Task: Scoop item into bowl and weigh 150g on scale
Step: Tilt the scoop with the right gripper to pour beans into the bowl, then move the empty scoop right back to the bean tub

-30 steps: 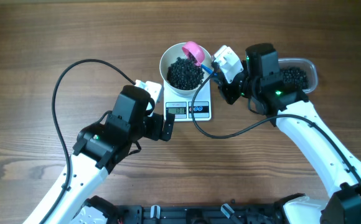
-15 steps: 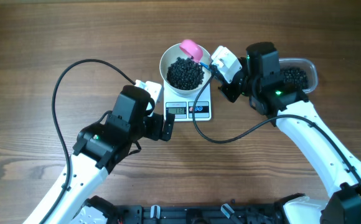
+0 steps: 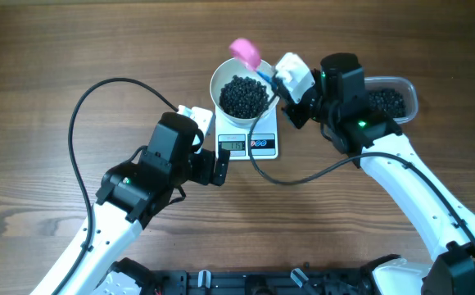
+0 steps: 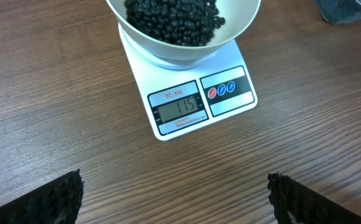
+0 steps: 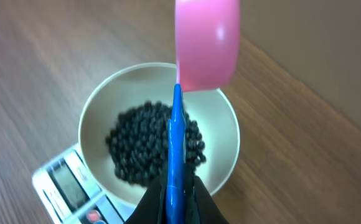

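Beads (image 3: 243,96) heaped in the white bowl (image 3: 215,88), bowl on the scale (image 4: 199,102), display showing 115!
My right end effector (image 5: 175,200) pinches the pink scoop (image 5: 206,40) by its blue handle, over the bowl's far rim; my left end effector (image 4: 175,200) hangs spread wide just before the scale.

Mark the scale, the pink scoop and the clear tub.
scale (image 4: 179,108), left wrist view, on its display.
pink scoop (image 5: 206,40), right wrist view, on its cup.
clear tub (image 3: 414,98), overhead view, on its right wall.

Left black two-finger gripper (image 4: 174,193): jaws wide apart, empty. Right black two-finger gripper (image 5: 175,202): clamped on blue-handled pink plastic scoop (image 5: 205,43).
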Controlling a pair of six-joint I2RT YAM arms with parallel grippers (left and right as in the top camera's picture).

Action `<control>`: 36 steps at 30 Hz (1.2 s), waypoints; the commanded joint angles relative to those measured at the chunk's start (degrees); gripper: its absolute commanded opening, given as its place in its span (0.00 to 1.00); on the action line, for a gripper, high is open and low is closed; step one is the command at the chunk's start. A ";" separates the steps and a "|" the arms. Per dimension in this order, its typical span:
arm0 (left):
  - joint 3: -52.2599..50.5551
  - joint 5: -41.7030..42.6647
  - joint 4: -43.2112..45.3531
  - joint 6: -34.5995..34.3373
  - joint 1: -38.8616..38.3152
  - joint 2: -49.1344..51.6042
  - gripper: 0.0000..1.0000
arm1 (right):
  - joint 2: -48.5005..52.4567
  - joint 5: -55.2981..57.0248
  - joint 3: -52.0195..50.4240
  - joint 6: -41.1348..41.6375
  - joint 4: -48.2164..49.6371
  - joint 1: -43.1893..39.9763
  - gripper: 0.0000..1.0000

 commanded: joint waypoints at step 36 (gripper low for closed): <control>0.17 -0.33 0.13 1.14 -0.26 0.04 1.00 | -9.73 14.93 0.15 14.12 -29.75 -35.45 0.04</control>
